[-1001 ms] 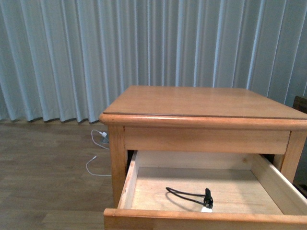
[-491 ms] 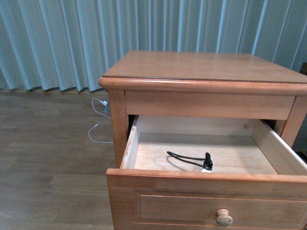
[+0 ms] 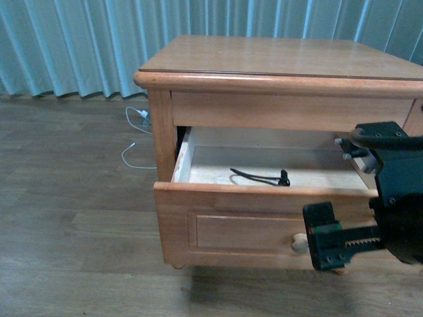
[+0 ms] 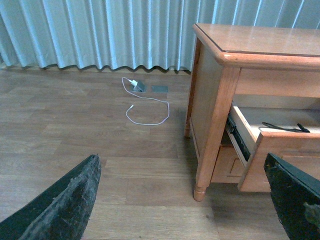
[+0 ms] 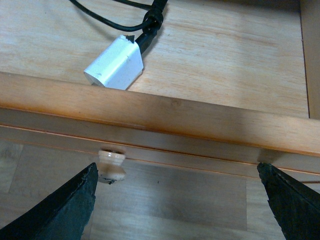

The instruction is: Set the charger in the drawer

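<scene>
The charger lies inside the open drawer (image 3: 244,224). In the right wrist view its white plug block (image 5: 115,65) rests on the pale drawer floor just behind the front board, with its black tied cable (image 5: 150,22) trailing away. The front view shows only the black cable (image 3: 259,177); the left wrist view shows it too (image 4: 282,127). My right gripper (image 3: 337,191) is open and empty in front of the drawer front, beside the round knob (image 3: 299,243); in its own view (image 5: 176,172) the knob (image 5: 111,165) sits by one finger. My left gripper (image 4: 182,162) is open and empty over the floor, left of the nightstand.
The nightstand top (image 3: 277,56) overhangs the drawer. A thin white cable with a white plug (image 3: 135,142) lies on the wood floor by the curtain (image 3: 79,39), also in the left wrist view (image 4: 145,102). A lower drawer front (image 4: 225,165) sits beneath.
The front view has tilted down, so the drawer front and knob show fully. My right gripper has come into view at the drawer front. The charger has moved back a little with the drawer.
</scene>
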`<action>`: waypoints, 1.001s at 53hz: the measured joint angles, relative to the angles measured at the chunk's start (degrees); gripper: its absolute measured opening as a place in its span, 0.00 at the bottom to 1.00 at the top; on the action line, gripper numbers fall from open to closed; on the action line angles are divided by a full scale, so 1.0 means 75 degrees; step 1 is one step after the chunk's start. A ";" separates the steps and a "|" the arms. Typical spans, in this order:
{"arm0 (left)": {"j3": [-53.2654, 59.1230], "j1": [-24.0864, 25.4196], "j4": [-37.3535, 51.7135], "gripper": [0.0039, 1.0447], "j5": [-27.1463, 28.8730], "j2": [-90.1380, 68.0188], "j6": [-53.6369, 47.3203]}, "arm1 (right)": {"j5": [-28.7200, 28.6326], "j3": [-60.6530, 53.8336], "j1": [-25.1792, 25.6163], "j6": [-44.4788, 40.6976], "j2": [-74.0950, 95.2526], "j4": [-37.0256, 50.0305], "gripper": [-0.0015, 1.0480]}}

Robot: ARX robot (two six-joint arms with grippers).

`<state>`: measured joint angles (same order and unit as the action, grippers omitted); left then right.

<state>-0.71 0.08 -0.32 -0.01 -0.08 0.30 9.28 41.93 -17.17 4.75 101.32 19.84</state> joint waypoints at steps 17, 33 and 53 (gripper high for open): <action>0.0000 0.0000 -0.0003 0.95 0.0000 0.0000 0.0000 | 0.0551 0.1507 0.0087 0.0344 0.1390 0.0647 0.92; 0.0000 0.0000 -0.0003 0.95 0.0000 0.0000 0.0000 | 0.1017 0.2544 0.0178 0.0717 0.2471 0.1346 0.92; 0.0000 0.0000 -0.0003 0.95 0.0000 0.0000 0.0000 | 0.1492 0.3118 0.0192 0.1207 0.3244 0.2130 0.92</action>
<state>-0.71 0.08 -0.34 -0.01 -0.08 0.30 20.47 65.32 -15.73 13.80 125.64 35.81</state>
